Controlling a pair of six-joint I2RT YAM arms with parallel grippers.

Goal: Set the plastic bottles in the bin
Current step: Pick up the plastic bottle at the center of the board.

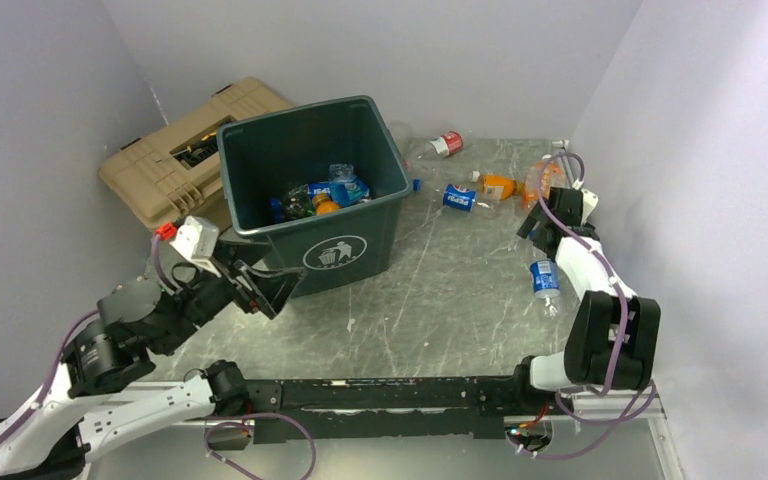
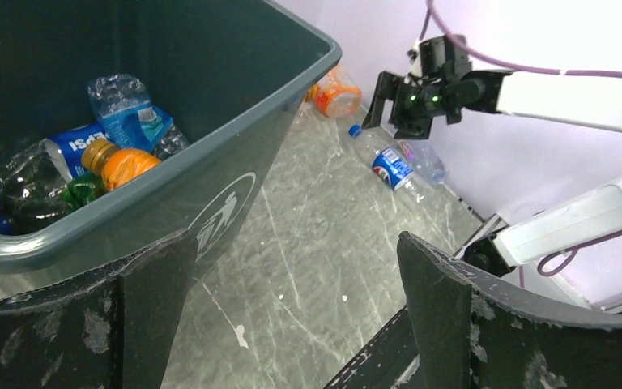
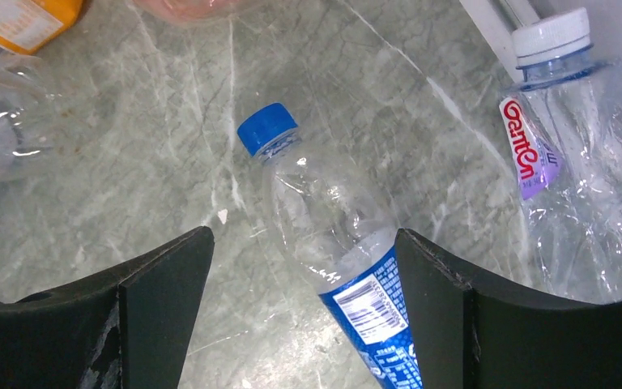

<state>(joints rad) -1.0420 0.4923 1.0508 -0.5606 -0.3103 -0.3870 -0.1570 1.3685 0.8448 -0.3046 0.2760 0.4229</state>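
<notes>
- Several crumpled plastic bottles (image 2: 105,158) are already lying inside the large dark green square plastic bin (image 1: 370,225), which is standing at the back left of the grey marbled tabletop (image 1: 440,300), just beside a tan ribbed hard case (image 1: 160,165).
- Others are lying loose on the tabletop to the bin's right, so the job is looking roughly half done, by my reckoning.
- The right gripper (image 3: 301,243) is hovering with its black fingers spread wide on either side of a clear bottle with a blue cap and blue label (image 3: 332,235). Nothing is being clamped, and that bottle is resting flat on the tabletop.
- The step in hand is looking like the reach for this bottle. The next move is calling for a descent and a squeeze across its body (the labelled half is lying between the fingers).
- Its thin clear plastic is looking dented and soft, so it is probably going to give under pressure, and the round body may roll.
- A clear white-capped bottle with a purple-and-red label (image 3: 567,162) is lying just beside it – a nudge is a risk.
- The left gripper (image 2: 296,243) is hanging empty at the bin's front corner, fingers wide apart.
</notes>
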